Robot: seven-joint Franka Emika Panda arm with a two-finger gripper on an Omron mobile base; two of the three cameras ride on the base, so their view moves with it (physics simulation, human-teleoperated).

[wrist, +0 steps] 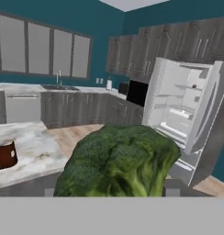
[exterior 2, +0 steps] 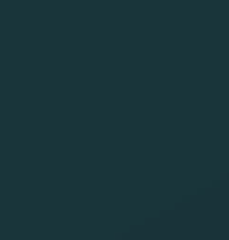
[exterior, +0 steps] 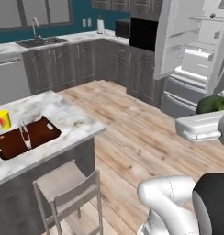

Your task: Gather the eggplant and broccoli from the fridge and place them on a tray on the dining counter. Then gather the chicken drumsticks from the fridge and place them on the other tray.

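Observation:
My gripper [wrist: 112, 192] is shut on the green broccoli [wrist: 118, 160], which sits large and close in the hand view and covers most of the fingers. In the left base view the broccoli [exterior: 211, 104] shows at the right edge, held up over the wooden floor. A dark brown tray [exterior: 42, 132] lies on the marble dining counter [exterior: 63, 117] at the left, with a thin pale utensil in it. That tray [wrist: 3, 156] also shows at the left edge of the hand view. The fridge [exterior: 196, 59] stands open at the back right. A small dark thing, likely the eggplant, shows on the fridge's upper shelf; the chicken drumsticks are out of view.
A yellow cup [exterior: 3, 119] stands beside the tray. A grey stool [exterior: 68, 183] sits against the counter's near side. Grey cabinets with a sink [exterior: 40, 41] line the back wall, and a black oven [exterior: 142, 34] adjoins the fridge door [wrist: 201, 110]. Wooden floor [exterior: 132, 128] lies between fridge and counter.

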